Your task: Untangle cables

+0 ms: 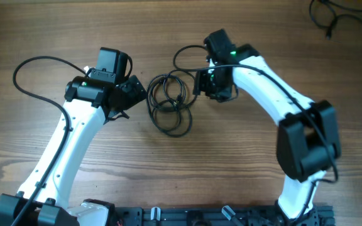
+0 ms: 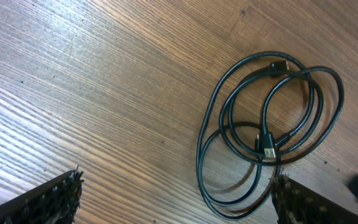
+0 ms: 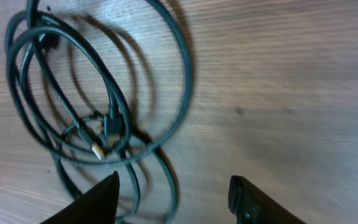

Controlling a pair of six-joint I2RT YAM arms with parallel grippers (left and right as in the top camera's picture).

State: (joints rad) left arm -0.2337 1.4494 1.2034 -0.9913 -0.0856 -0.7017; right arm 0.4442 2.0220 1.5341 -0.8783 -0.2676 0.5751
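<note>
A tangle of thin black cables (image 1: 168, 103) lies coiled on the wooden table between my two arms. In the left wrist view the coil (image 2: 269, 134) lies ahead and to the right, with a silvery plug end (image 2: 270, 151) in its middle. My left gripper (image 2: 176, 199) is open and empty, its right finger beside the coil's near loop. In the right wrist view the coil (image 3: 98, 93) lies ahead to the left. My right gripper (image 3: 174, 193) is open and empty, just right of the coil's loops. In the overhead view, the left gripper (image 1: 134, 91) and right gripper (image 1: 206, 85) flank the coil.
Another thin black cable (image 1: 344, 22) lies at the far right corner of the table. A black rail (image 1: 219, 216) runs along the table's near edge. The robots' own thick wires loop over the arms.
</note>
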